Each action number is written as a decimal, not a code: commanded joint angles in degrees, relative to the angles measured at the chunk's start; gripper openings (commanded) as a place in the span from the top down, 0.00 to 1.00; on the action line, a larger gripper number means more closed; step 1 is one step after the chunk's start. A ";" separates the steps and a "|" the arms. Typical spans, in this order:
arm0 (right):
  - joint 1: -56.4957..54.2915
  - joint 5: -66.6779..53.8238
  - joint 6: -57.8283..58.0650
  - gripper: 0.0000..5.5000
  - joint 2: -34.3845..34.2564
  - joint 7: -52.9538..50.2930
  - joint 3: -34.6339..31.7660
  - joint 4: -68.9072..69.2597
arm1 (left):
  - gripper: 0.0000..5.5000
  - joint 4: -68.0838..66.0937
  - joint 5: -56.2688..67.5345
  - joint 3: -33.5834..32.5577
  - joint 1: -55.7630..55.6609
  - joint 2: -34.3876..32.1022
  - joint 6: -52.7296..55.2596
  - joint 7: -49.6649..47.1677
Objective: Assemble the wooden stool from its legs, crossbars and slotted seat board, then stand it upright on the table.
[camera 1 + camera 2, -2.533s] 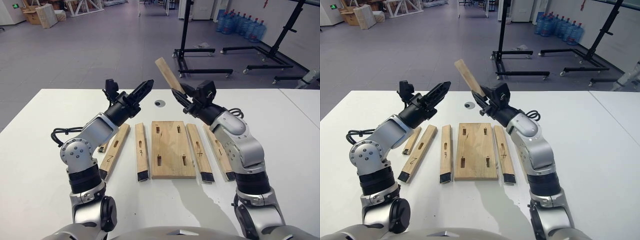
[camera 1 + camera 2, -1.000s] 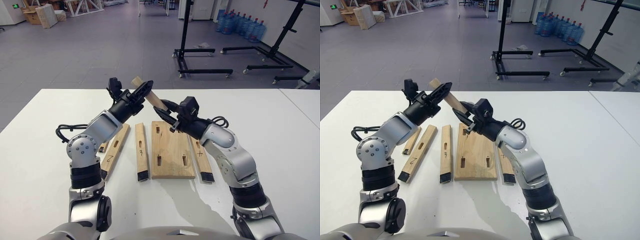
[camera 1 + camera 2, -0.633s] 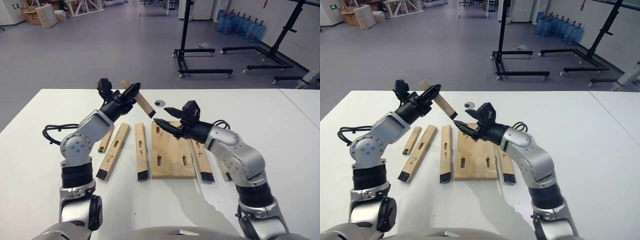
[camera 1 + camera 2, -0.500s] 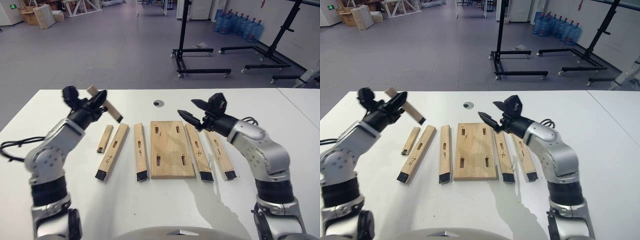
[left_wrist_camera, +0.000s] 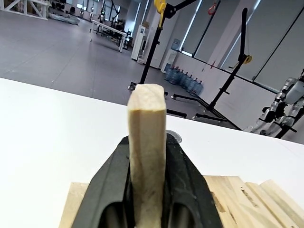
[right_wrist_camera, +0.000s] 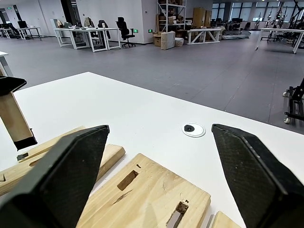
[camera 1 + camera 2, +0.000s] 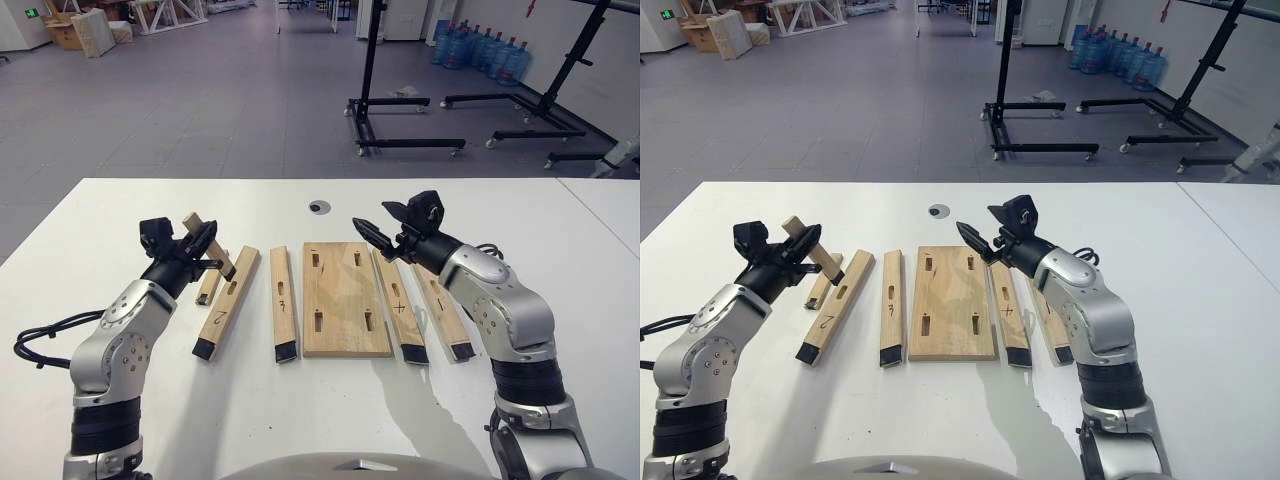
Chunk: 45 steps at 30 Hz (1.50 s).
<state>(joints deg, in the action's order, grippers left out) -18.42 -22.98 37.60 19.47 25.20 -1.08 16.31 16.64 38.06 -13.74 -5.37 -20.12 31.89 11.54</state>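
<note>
Light: bright, even overhead light reaches you everywhere.
Glare: the white table (image 7: 560, 220) reads very bright, nearly washed out.
Shadows: soft grey patches lie on it nearest you.
Focus: your left wrist view shows the wooden piece (image 5: 146, 156) close-up and soft.

Large workshop hall: black wheeled stands (image 7: 410, 143), water jugs (image 7: 480, 45), office desks (image 6: 80, 30).

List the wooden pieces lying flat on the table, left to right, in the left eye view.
short crossbar → leg marked 2 → second leg → slotted seat board → third leg → fourth leg. Left out: the held wooden piece in the left gripper, overlapping the first two.
</note>
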 commanded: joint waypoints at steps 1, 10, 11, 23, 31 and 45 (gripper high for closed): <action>0.40 0.55 -0.47 0.28 0.05 -0.15 0.31 -0.25 | 0.93 -1.10 -3.05 1.58 1.28 0.18 -1.81 1.87; 0.49 0.87 -0.52 0.28 0.02 -0.20 0.55 -0.21 | 0.93 -5.27 -7.31 3.31 3.49 3.15 -5.64 3.93; 0.50 0.88 -0.51 0.28 0.02 -0.21 0.55 -0.19 | 0.93 -5.63 -7.58 3.12 3.42 3.28 -5.89 4.08; 0.26 0.99 -0.73 0.28 -0.02 -0.08 1.00 -0.18 | 0.93 -4.88 -7.01 1.02 2.56 4.25 -5.61 3.45; 0.00 1.12 -0.86 0.28 -0.03 -0.02 1.25 -0.26 | 0.93 -5.03 -6.94 0.40 1.63 4.83 -5.49 3.08; -0.50 1.15 -0.91 0.28 0.18 0.28 1.31 -0.54 | 0.93 -7.85 -9.46 0.47 1.94 5.73 -7.72 3.79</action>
<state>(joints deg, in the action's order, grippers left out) -18.42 -22.43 37.28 19.37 25.36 0.05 16.12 9.17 29.26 -13.25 -3.03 -14.31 24.29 15.41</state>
